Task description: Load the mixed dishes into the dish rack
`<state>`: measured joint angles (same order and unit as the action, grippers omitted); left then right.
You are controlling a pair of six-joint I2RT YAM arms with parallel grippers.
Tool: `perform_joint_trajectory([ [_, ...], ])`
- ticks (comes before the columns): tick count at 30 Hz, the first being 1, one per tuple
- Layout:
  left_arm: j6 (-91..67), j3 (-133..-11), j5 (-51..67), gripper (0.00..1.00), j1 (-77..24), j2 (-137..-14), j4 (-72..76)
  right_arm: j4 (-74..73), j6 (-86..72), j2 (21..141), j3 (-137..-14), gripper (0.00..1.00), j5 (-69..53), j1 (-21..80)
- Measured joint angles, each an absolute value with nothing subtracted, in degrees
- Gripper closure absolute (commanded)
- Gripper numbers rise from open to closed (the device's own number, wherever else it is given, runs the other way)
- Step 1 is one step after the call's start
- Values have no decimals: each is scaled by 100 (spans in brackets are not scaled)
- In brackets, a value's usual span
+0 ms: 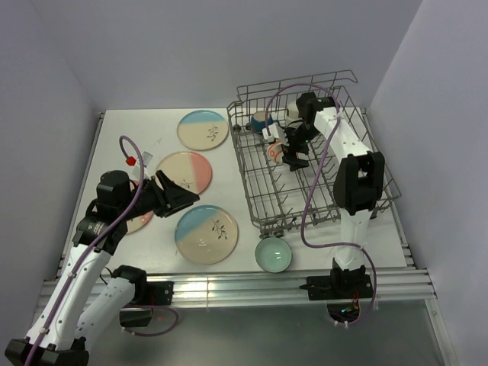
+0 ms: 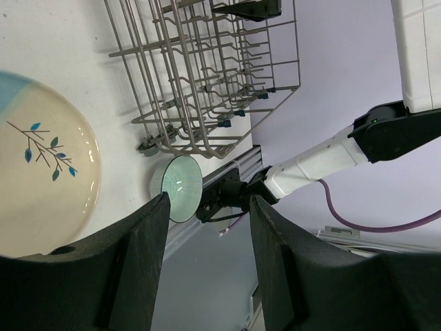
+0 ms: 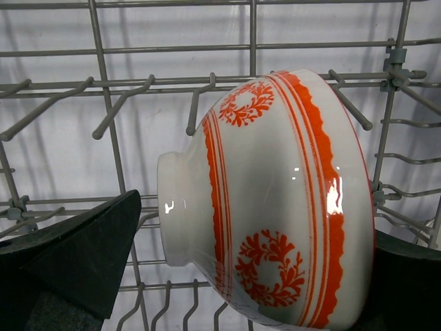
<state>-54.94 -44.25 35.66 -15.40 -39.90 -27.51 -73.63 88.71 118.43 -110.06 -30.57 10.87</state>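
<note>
My right gripper (image 3: 256, 227) was down inside the dish rack (image 1: 263, 206), jaws spread around the orange-red bowl (image 3: 275, 200). The bowl lay on its side among the tines, foot toward one finger (image 3: 76, 255), with a gap showing between them. I couldn't tell about contact on the rim side. My left gripper (image 2: 207, 265) hung released, nothing in it, over the desk (image 1: 145, 130) by the near blue plate (image 1: 206, 233). The teal bowl (image 1: 273, 254) sat on the desk just in front of the rack. The pink plate (image 1: 184, 172) and far blue plate (image 1: 203, 130) lay on the desk left of the rack.
</note>
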Motion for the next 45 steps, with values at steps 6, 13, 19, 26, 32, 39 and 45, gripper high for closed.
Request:
perform_joint_trajectory([
  [6,-5494,-4425,3566,44,-1540,-3990,-2764,-7443,8871,11780,-11019,0,-3133,1087],
  [13,-5492,-4425,3566,44,-1540,-3988,-2781,-7406,8809,11780,-11006,0,-3148,1090],
  [19,-5494,-4425,3559,44,-1540,-3957,-2853,-7231,8783,11810,-10901,0,-3105,1135],
  [26,-5496,-4425,3527,44,-1540,-3876,-2858,-7467,8814,12245,-11249,0,-3177,1170],
  [32,-5496,-4425,3503,44,-1540,-3883,-2864,-7544,8833,12610,-11736,0,-3361,1175],
  [39,-5496,-4425,3500,44,-1540,-3885,-2875,-7599,8779,12608,-11732,0,-3610,1151],
  [45,-5485,-4425,3479,43,-1540,-3883,-2864,-7675,8632,12545,-12313,0,-4086,1055],
])
